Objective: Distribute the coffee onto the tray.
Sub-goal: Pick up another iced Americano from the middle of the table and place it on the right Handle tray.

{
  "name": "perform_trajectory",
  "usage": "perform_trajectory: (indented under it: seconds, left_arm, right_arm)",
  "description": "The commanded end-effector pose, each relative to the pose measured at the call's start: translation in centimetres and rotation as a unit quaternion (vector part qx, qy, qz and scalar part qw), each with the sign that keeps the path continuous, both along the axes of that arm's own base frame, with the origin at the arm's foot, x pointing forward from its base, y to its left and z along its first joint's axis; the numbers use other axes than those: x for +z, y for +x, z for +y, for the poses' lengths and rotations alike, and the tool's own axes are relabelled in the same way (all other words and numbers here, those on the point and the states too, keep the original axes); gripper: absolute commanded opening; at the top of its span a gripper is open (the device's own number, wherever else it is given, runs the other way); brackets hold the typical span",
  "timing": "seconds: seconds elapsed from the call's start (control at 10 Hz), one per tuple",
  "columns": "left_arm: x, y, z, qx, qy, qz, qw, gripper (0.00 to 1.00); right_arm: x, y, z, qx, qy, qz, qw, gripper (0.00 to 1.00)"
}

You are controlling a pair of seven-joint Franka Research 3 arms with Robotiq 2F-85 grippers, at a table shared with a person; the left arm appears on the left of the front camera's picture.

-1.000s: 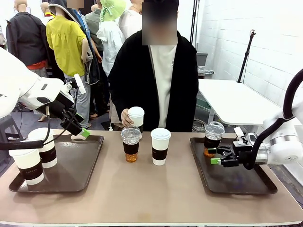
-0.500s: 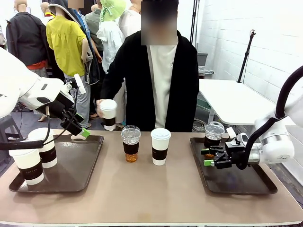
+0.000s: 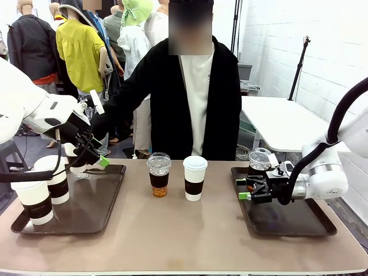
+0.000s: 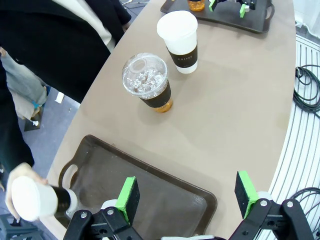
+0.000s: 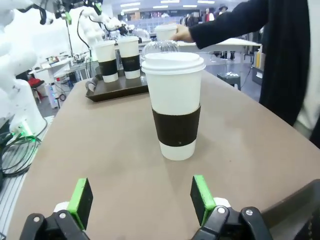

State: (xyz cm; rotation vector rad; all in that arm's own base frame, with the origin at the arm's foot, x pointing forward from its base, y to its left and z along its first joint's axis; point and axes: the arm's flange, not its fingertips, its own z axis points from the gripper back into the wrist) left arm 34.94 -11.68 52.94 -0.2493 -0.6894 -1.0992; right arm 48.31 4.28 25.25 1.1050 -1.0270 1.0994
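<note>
The right hand [image 3: 241,189], wide apart, points level at the white cup [image 3: 195,177]; left hand [image 4: 187,196] hangs spread above its tray [image 4: 100,160].

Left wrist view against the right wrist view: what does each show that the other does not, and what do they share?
Left wrist view: the amber drink standing on the right tray. Right wrist view: two sleeved white cups standing on the left tray. Shared: the white lidded cup and the clear dome-lidded cup on the table between the trays, and the person's hand holding another white cup.
</note>
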Motion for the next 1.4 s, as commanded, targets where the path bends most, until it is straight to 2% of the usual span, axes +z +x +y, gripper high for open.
perform_trajectory:
  seconds: [0.0,0.2,0.8,1.3]
  left_arm:
    - [-0.1,0.2,0.3,-0.011,-0.006,0.002,1.000,1.00]
    - [-0.1,0.2,0.3,-0.011,-0.006,0.002,1.000,1.00]
    - [-0.1,0.2,0.3,-0.011,-0.006,0.002,1.000,1.00]
    - [-0.1,0.2,0.3,-0.011,-0.006,0.002,1.000,1.00]
  right_arm:
    - [-0.6,-0.4,1.3,-0.021,0.004,-0.016,1.000,1.00]
    - [-1.0,-0.1,1.9,-0.038,0.014,-0.018,0.999,1.00]
    - [-1.8,1.7,3.3,-0.023,0.005,-0.036,0.999,1.00]
    - [-1.6,1.8,2.8,-0.012,0.009,-0.027,1.000,1.00]
